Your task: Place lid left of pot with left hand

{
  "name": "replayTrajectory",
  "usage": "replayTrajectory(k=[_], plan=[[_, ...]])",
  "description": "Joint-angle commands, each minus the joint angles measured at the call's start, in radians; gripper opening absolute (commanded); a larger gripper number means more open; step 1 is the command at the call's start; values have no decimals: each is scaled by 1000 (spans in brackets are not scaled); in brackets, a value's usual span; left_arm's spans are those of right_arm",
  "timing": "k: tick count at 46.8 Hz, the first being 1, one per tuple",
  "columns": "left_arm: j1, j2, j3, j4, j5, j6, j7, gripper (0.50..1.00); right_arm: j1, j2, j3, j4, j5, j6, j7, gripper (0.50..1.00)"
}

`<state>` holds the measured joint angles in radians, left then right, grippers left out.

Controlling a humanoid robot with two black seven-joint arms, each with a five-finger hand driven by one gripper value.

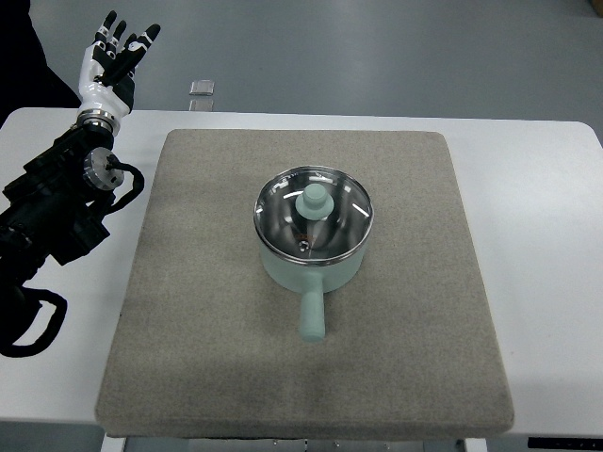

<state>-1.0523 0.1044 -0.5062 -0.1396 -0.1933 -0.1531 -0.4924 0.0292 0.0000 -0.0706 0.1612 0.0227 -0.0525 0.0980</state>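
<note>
A pale green pot stands near the middle of the grey mat, its handle pointing toward the near edge. A glass lid with a steel rim and a pale green knob sits on the pot. My left hand is at the far left corner of the table, well away from the pot, fingers spread and holding nothing. The black left arm lies along the table's left side. The right arm does not show.
The mat lies on a white table. A small clear object sits on the floor beyond the table's far edge. A black cable loop hangs by the left arm at the near left.
</note>
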Motion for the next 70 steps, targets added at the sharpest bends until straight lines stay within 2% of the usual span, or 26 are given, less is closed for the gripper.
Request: replayTrajectory(k=[1, 70], plan=[[0, 0, 0, 0, 0, 1, 0, 996, 0, 0, 0, 0, -1, 0, 0, 924], [2, 3, 14, -18, 5, 14, 3, 996, 0, 0, 0, 1, -1, 0, 0, 924]])
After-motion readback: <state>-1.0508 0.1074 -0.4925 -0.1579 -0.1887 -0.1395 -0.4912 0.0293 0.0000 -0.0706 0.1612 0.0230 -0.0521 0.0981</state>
